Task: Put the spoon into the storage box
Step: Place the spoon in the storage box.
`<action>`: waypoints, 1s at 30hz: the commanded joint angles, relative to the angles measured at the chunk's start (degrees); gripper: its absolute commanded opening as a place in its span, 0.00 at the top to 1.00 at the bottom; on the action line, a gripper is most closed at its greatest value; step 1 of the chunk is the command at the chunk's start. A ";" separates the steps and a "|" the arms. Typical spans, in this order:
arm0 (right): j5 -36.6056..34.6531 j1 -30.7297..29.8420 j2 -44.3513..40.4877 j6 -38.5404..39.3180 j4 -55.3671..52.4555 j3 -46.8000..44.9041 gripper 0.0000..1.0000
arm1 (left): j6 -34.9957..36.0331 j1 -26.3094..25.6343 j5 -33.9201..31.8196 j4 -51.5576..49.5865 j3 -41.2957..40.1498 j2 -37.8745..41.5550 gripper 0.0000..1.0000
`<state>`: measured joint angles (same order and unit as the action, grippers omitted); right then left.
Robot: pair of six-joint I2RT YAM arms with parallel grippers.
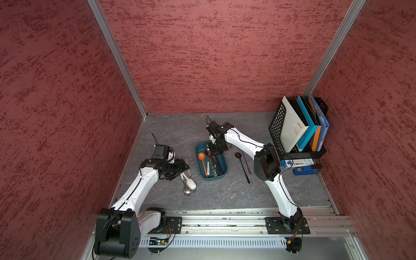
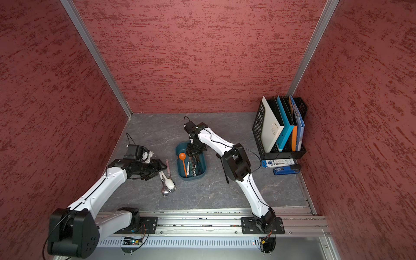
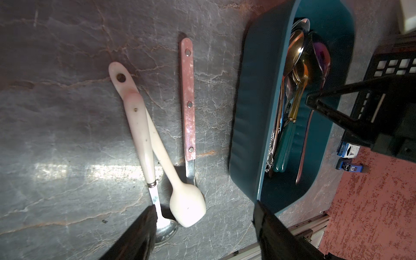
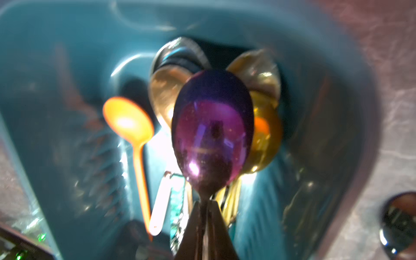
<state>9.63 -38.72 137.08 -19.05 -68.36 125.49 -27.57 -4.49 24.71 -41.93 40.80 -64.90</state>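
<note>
The spoon, iridescent purple, lies lengthwise over the storage box. Its long axis follows the box's own, the bowl aimed at the far end and the thin handle trailing back toward the robot's base. The right gripper is clenched on its neck just behind the bowl. Whether the spoon rests on the cutlery beneath, I cannot tell. The left gripper hangs released, fingers spread, above three utensils on the table: one white spoon, one cream-handled spoon crossed over it, and one pink-handled piece. Two more lie right of the box: one black spoon and one purple-handled utensil. Inside the box is one orange spoon and several metal pieces, too overlapped to count. Both wrist views show the grip, which the gripper hides in both top views. Only the left wrist view shows the spoon's full handle.
</note>
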 commanded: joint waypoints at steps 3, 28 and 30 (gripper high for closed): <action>-0.62 1.28 2.60 1.45 -2.43 3.40 0.95 | 0.89 0.43 0.64 0.73 -0.11 -0.90 0.29; -6.22 1.28 -10.98 5.56 -3.73 -3.07 0.66 | 5.68 -7.64 -6.06 -4.88 7.57 -2.37 0.30; -7.60 1.36 -14.45 6.71 -3.64 -6.70 0.66 | 6.53 -8.98 -7.03 -5.08 8.69 -2.94 0.30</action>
<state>5.34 -37.71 129.34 -15.07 -72.05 121.38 -23.51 -12.08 20.34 -45.71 47.46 -67.00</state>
